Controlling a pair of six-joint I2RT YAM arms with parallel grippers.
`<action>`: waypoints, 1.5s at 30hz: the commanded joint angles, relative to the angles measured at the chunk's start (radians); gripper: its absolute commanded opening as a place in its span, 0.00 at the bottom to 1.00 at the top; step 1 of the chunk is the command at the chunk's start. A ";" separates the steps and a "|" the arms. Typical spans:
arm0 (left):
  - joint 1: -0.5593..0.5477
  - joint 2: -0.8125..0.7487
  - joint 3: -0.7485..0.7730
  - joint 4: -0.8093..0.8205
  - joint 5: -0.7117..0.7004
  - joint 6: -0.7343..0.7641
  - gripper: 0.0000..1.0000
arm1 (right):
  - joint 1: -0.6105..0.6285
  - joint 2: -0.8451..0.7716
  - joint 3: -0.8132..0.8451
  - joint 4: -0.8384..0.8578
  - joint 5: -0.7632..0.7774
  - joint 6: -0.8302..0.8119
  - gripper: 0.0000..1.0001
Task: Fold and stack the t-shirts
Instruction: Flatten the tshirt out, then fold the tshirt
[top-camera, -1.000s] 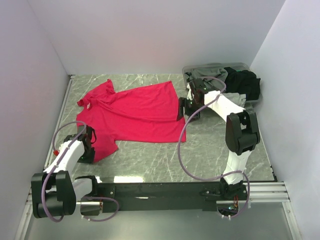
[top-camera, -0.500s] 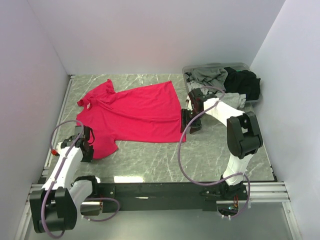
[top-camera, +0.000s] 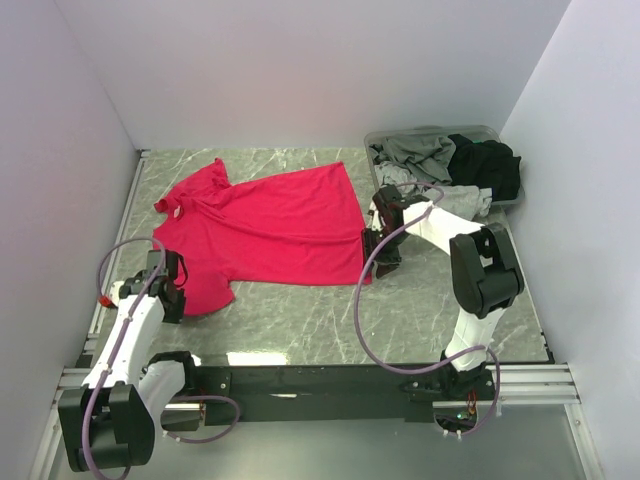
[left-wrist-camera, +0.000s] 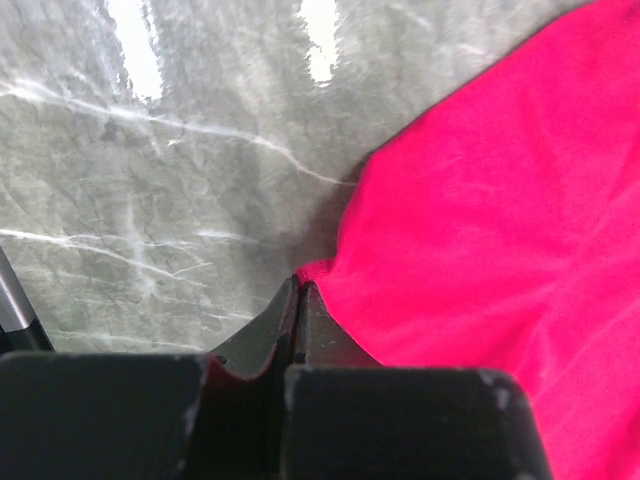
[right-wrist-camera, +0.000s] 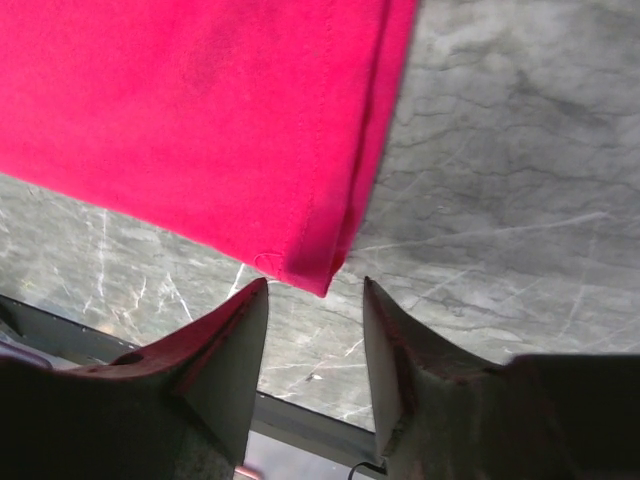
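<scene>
Red t-shirt (left-wrist-camera: 480, 220) newly in left pincer (left-wrist-camera: 300, 287)

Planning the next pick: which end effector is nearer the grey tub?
Right. The right end effector is front-left of the tub, at a corner of the red t-shirt; the left end effector grips its far-left edge.

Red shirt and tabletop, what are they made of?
red t-shirt: soft matte knit, probably cotton jersey; it wrinkles, and the right wrist view shows a stitched hem.
table: grey marble-look top with white veins, glossy with light glare; stone or laminate, cannot tell.
</scene>
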 joint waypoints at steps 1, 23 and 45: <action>0.001 -0.006 0.053 -0.016 -0.047 0.034 0.00 | 0.023 0.004 0.003 -0.003 -0.013 -0.007 0.48; 0.001 -0.037 0.113 -0.068 -0.082 0.044 0.00 | 0.041 0.106 0.017 -0.061 0.056 -0.004 0.00; 0.001 -0.201 0.268 -0.344 -0.098 -0.049 0.00 | 0.069 0.050 -0.014 -0.216 0.055 -0.041 0.00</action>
